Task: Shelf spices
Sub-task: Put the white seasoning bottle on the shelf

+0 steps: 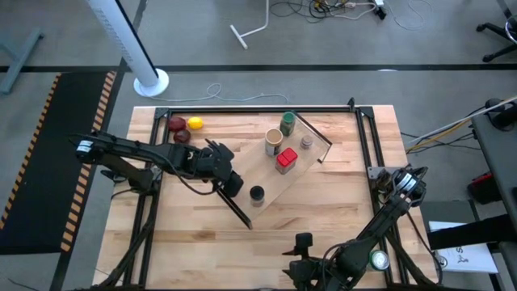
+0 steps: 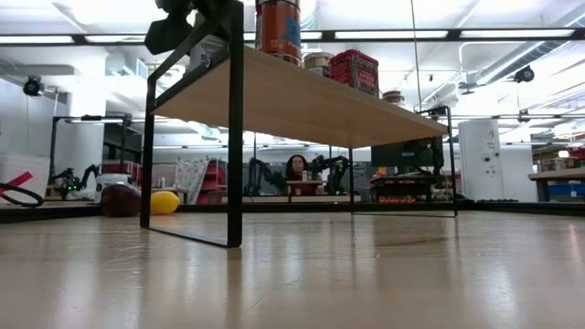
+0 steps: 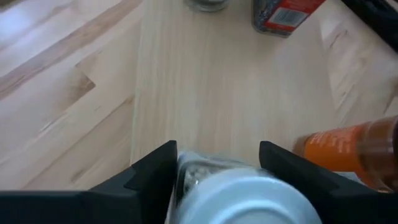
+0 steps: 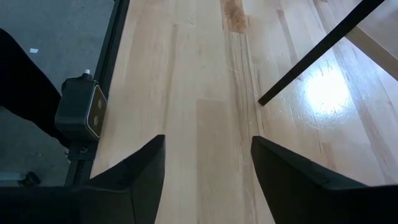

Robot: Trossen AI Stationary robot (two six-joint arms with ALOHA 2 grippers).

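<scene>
Here, left to right across the surface (image 1: 202, 234):

Fruit: two dark red pieces (image 1: 177, 124) and a yellow one (image 1: 195, 124) lie together at the far left corner of the surface, well apart from the shelf; the low view shows them on the surface beyond the shelf's black leg.

Left tool (image 1: 233, 184): reaches in from the left and sits over the near-left end of the shelf. Its wrist view shows the two dark fingers (image 3: 152, 168) set on either side of a white-capped jar (image 3: 245, 199); whether they press on the jar I cannot tell.

Shelf (image 1: 271, 174): a light-wood plank lying diagonally in the middle of the surface, thin black bars at both ends.

Black-capped jar (image 1: 257, 194): stands on the shelf just beside the left tool, toward the near end.

Tan cylinder (image 1: 274, 141): upright on the shelf, further along.

Red box (image 1: 286, 159): on the shelf, just beside the tan cylinder.

Green-lidded dark jar (image 1: 287, 123): near the shelf's far end.

Tiny grey-capped jar (image 1: 307, 142): on the shelf by the far bar, near the green-lidded dark jar.

Right tool (image 1: 303, 242): hangs low over bare surface at the near edge, well apart from the shelf; its fingers (image 4: 134, 177) stand apart with nothing between them.
</scene>
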